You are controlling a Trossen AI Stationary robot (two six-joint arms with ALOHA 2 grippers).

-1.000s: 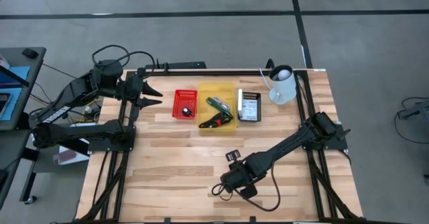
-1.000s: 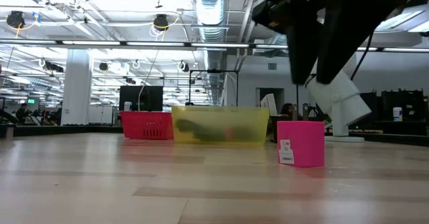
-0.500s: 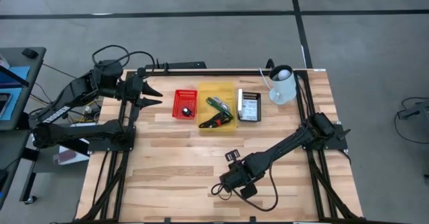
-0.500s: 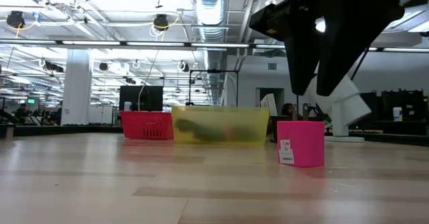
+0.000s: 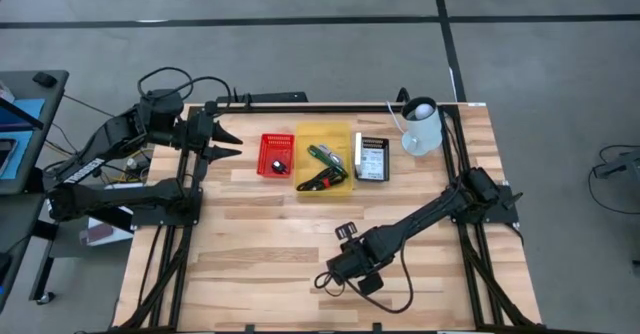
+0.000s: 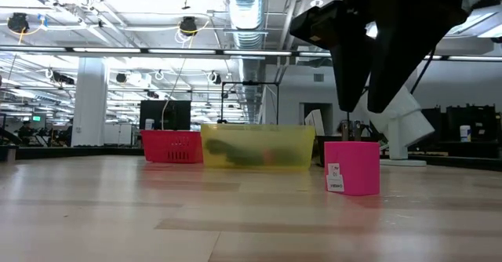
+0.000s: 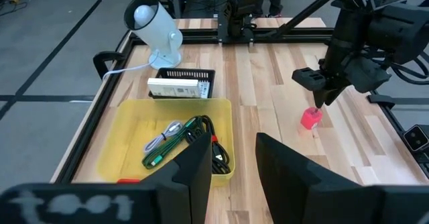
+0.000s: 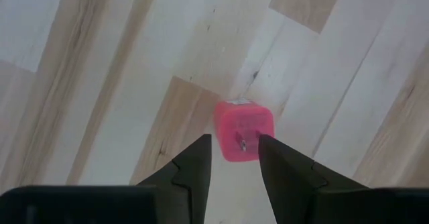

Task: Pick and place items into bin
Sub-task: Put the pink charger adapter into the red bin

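Pale wood planks make up my worktop (image 5: pixel 270 234), framed in black rails and standing on a grey concrete floor; the low view looks across it into a large hall with ceiling ducts and hanging lamps.

I see a small white label on the side of the little pink plastic cube (image 6: pixel 352 168), but its print is too small for me to read. The same goes for the white printed card lying in the black wire tray (image 7: pixel 181 84).

That cube (image 8: pixel 243 131) stands alone on the bare planks toward the near edge of the worktop, well apart from the bins. My right pincer (image 8: pixel 233 155) hangs just above it, fingers parted a narrow way with the cube showing between them, not touching as far as I can tell.

Farther back sit a red mesh basket (image 5: pixel 276 155) and, beside it, a translucent yellow plastic bin (image 7: pixel 120 137) holding a green pen-like stick (image 7: pixel 161 153), a grey-white looped cable (image 7: pixel 163 135) and a black-and-red cable (image 5: pixel 322 182). A white desk lamp (image 5: pixel 421 124) stands at the far right corner.

My left pincer (image 5: pixel 232 143) waits by the far left edge, fingers spread apart.
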